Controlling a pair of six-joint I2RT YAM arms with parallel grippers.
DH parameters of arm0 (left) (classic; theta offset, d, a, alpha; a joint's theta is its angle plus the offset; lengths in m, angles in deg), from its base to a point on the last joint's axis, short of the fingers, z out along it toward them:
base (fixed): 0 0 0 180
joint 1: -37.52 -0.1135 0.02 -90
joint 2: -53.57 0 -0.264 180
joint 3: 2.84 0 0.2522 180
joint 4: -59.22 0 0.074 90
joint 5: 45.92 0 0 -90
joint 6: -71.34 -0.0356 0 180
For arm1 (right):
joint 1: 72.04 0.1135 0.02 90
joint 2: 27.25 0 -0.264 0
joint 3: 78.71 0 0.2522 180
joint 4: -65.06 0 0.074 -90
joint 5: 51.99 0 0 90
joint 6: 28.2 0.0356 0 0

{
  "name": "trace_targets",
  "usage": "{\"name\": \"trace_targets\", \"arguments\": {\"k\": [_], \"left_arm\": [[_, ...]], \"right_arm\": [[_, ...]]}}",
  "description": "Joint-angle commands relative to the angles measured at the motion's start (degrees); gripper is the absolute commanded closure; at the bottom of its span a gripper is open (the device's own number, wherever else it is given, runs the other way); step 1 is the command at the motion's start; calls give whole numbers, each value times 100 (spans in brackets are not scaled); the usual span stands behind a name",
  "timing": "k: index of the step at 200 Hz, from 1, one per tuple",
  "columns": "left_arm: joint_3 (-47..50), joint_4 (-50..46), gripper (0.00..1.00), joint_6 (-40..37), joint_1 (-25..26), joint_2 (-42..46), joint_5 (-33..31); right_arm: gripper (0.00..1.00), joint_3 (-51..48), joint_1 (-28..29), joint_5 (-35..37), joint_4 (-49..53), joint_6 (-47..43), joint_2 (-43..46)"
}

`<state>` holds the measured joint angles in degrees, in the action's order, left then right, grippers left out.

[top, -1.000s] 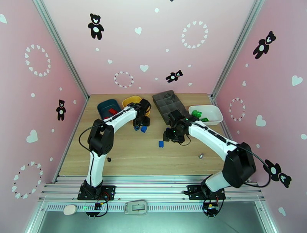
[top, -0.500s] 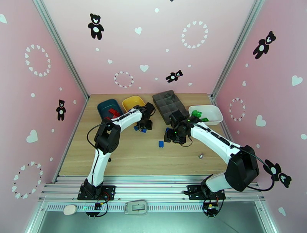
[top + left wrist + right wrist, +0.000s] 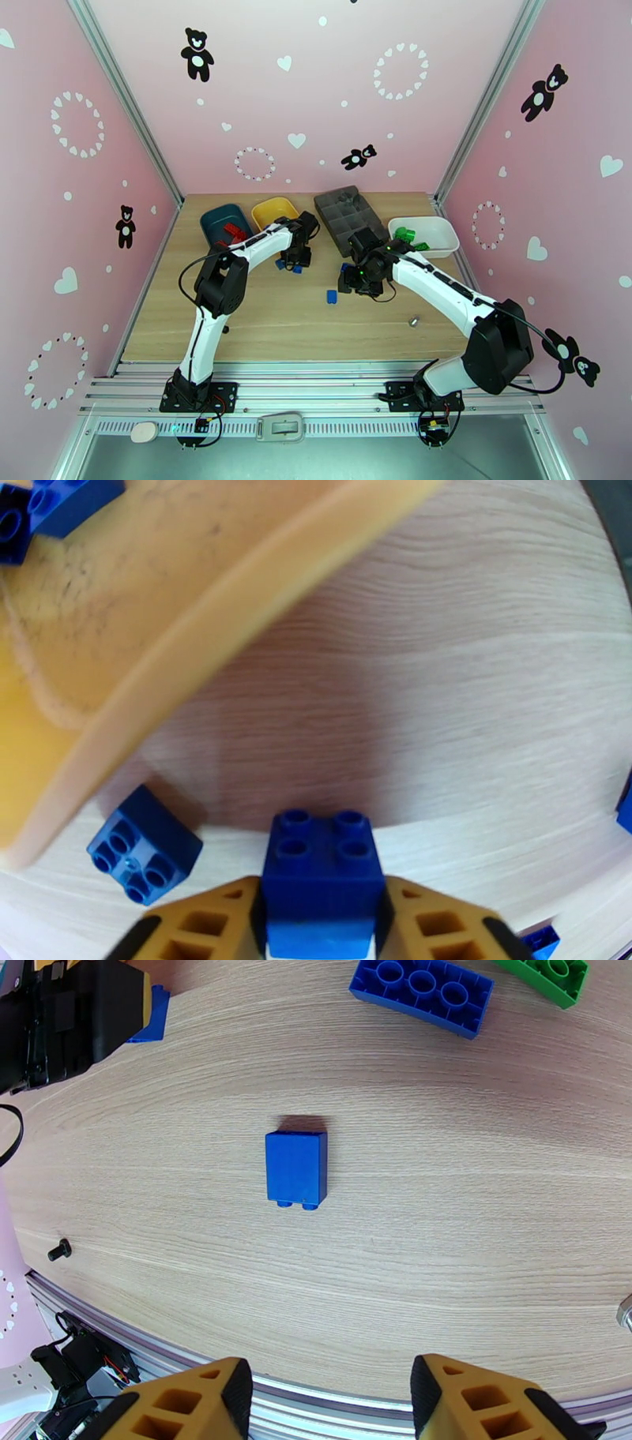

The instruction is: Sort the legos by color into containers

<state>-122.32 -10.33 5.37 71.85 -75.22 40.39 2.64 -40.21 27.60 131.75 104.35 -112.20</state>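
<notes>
- Left gripper is clamped on a blue lego.
- Ahead and to its left sits the yellow tray, with a second blue lego near the rim.
- Right gripper gapes wide, empty, and a tipped blue lego lies ahead on the desk.

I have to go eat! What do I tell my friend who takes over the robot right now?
Left gripper: jaws shut on a blue brick beside the yellow tray.
Right gripper: jaws open, near a loose blue brick on the table.
Done: red bricks in the teal tray, green bricks in the white tray, some blue ones in the yellow.
Left to do: drop the held brick in, then sort the other loose blue bricks and one stray green brick.
</notes>
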Motion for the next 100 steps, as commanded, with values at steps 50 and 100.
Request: {"name": "trace_targets", "arguments": {"k": [50, 100], "left_arm": [[-445, -360, 71, 14, 30, 547, 170], [-1735, -877, 69, 35, -329, 724, 171]], "right_arm": [[42, 81, -82, -108, -116, -107, -281], [43, 358, -89, -187, -200, -121, -583]]}}
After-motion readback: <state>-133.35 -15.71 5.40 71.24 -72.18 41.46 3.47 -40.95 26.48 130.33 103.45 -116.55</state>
